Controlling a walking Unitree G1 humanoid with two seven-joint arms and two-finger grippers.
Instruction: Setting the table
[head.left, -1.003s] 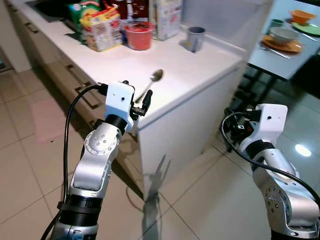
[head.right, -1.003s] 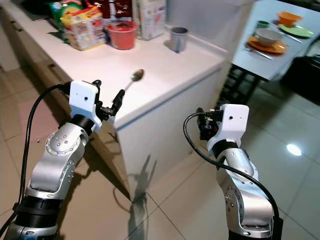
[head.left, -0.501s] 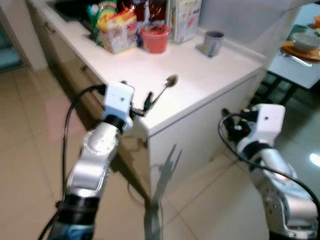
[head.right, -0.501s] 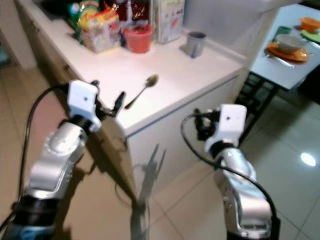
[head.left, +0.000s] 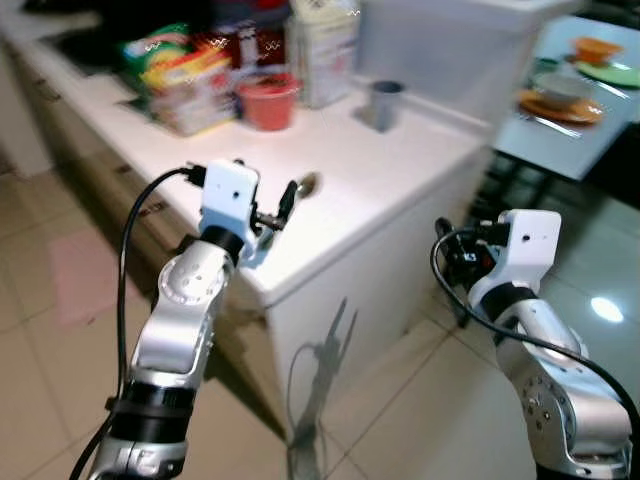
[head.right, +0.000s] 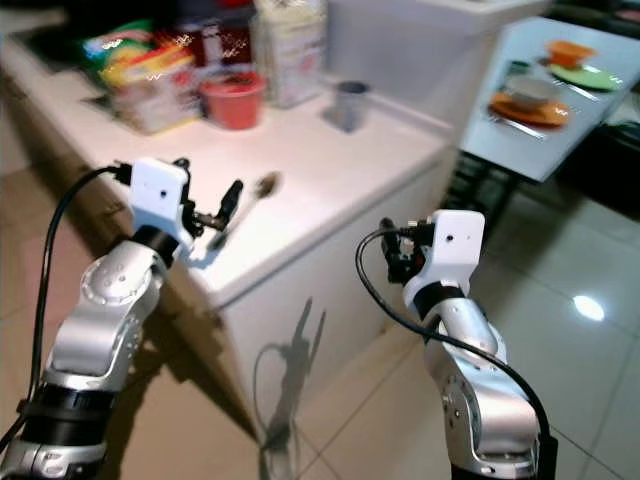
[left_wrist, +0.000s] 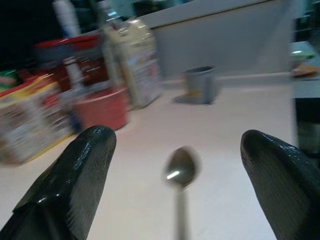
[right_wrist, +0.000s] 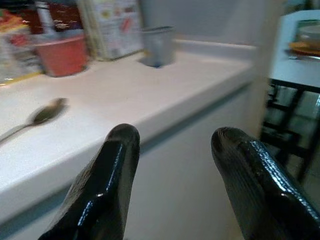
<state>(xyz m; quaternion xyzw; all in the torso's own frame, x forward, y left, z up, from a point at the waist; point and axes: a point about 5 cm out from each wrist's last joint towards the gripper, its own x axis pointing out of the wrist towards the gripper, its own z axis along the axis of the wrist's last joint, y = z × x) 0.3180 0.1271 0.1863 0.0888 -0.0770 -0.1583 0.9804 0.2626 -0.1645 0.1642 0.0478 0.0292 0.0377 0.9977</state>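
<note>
On white counter (head.left: 400, 170): spoon (left_wrist: 180, 172) lying flat, just ahead of left gripper (left_wrist: 177, 165), between its spread fingers, untouched; right gripper (right_wrist: 175, 165) parted, off counter edge

My left gripper (head.left: 285, 200) hides the handle of the spoon (head.left: 306, 183); from my left wrist the bowl (left_wrist: 181, 166) is smeared and the handle runs off the edge. The packets (head.left: 185, 80) at the back of the surface (head.left: 380, 170) are too blurred to read. The far table (head.left: 560, 135) is cut off.
</note>
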